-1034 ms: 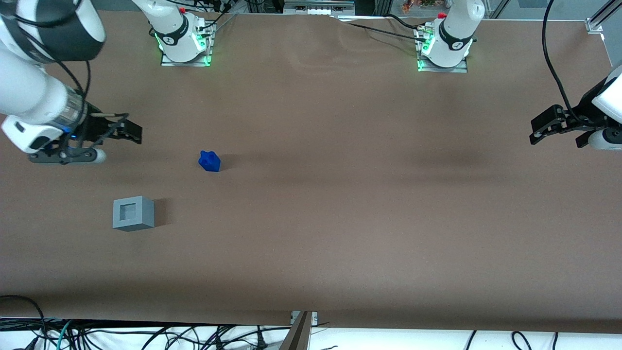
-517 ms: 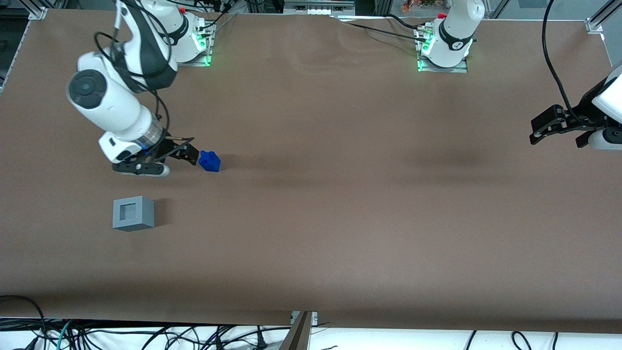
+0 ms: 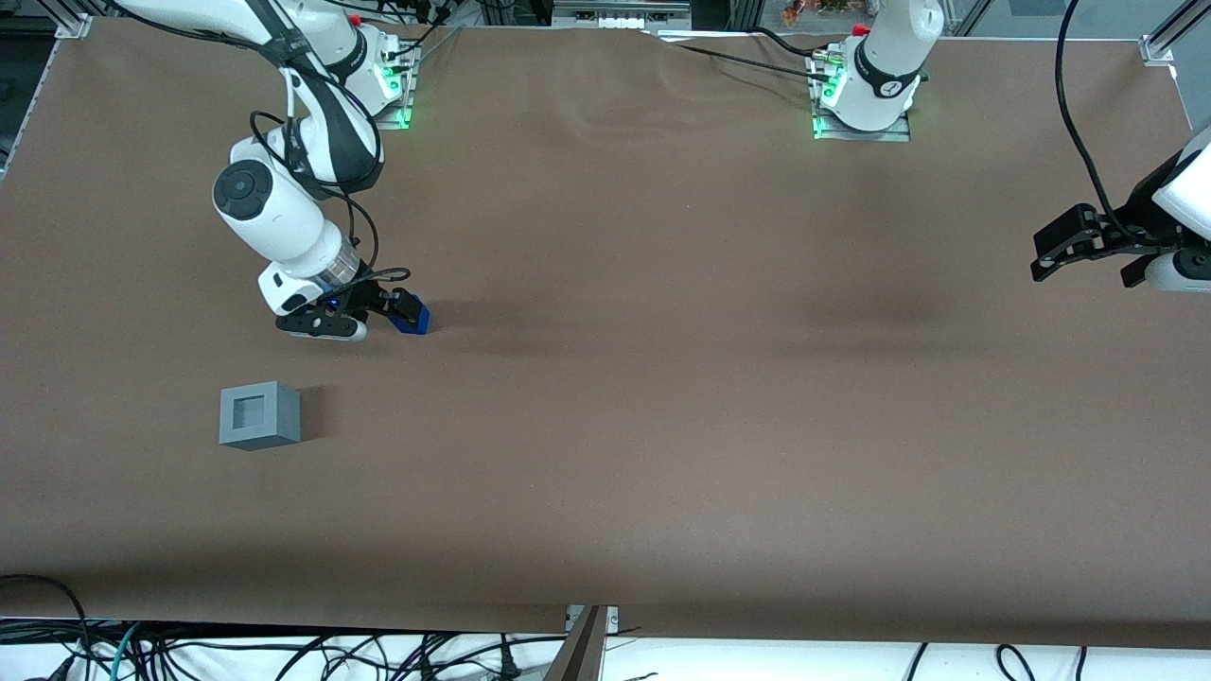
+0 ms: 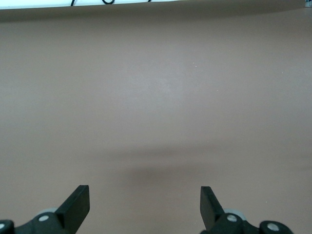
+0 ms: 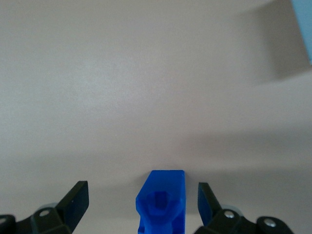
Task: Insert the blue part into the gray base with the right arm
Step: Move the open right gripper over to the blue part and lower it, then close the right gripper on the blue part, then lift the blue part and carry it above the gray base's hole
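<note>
With our gripper (image 5: 142,204) spread above the blue part (image 5: 162,202) on the table, well apart from the gray base (image 3: 259,414), closing off-centre could, we judge, twist it loose

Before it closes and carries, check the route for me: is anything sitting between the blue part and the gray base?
Nothing visible does. The gripper is open, its fingers still well above the blue part, not yet touching. Only bare brown table lies between the part and the gray base, which sits nearer the front camera.
</note>
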